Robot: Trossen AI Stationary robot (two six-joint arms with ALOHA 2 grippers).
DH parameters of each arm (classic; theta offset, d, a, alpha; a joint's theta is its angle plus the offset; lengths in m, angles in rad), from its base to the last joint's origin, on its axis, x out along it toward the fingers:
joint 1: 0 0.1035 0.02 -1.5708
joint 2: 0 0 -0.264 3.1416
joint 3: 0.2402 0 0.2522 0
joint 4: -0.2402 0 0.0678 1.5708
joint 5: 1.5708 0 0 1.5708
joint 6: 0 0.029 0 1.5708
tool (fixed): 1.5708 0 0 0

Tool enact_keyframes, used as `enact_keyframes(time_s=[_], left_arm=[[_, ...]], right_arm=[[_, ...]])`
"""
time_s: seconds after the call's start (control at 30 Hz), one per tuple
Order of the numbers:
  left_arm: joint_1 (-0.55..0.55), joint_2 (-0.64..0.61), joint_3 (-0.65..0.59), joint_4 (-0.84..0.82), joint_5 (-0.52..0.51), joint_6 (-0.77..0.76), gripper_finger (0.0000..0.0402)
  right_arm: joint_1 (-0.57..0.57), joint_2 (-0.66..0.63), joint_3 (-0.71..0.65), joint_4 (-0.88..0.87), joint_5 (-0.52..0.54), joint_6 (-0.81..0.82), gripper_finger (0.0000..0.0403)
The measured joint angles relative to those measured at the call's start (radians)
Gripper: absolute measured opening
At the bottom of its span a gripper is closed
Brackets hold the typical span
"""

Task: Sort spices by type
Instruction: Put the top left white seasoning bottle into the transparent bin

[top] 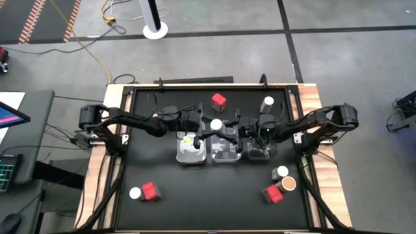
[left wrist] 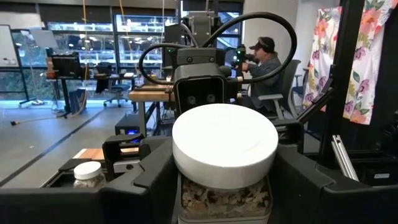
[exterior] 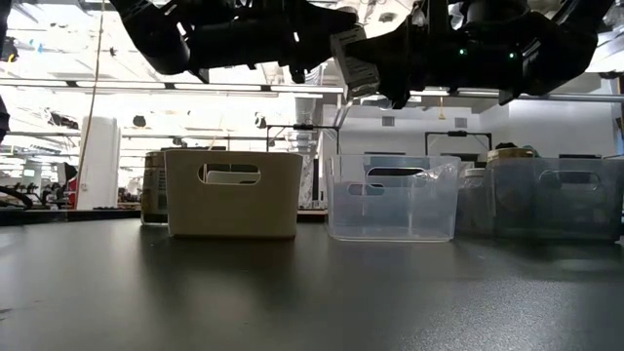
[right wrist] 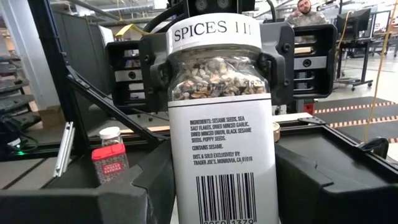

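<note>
From directly overhead, the high view looks straight down on the whole black-topped table (top: 162, 182), taking in both dark arms and the row of three rectangular plastic trays (top: 193, 151) at its centre. The low view sits at tabletop height, facing level across the surface toward those same trays (exterior: 232, 193), with the arms entering from above and a bright workroom behind. Each wrist camera looks forward between its own fingers at very close range: the left onto the white-lidded round spice jar (left wrist: 224, 158), the right onto the same jar's printed white label (right wrist: 224, 155), with the opposite arm straight ahead.
</note>
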Motion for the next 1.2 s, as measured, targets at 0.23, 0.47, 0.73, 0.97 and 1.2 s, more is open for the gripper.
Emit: enact_keyframes(time_s=[0.23,0.47,0.73,0.97,1.2], left_arm=[[0.000,0.000,0.000,-0.004,0.001,-0.001,0.0199],[0.000,0.000,-0.001,-0.008,0.002,-0.002,0.0199],[0.000,0.000,-0.001,-0.008,0.003,0.009,0.0199],[0.000,0.000,-0.001,-0.008,0.003,0.000,0.0199],[0.000,-0.001,-0.001,-0.026,0.001,0.000,0.0199]], right_arm=[[0.000,0.000,0.000,-0.018,0.000,-0.003,0.0235],[0.000,0.000,0.001,-0.028,0.000,-0.004,0.0235],[0.000,0.000,0.001,-0.028,0.006,-0.007,0.0245],[-0.001,0.000,0.001,-0.027,0.007,-0.008,0.0249],[-0.003,0.000,0.001,-0.032,0.008,-0.011,0.0250]])
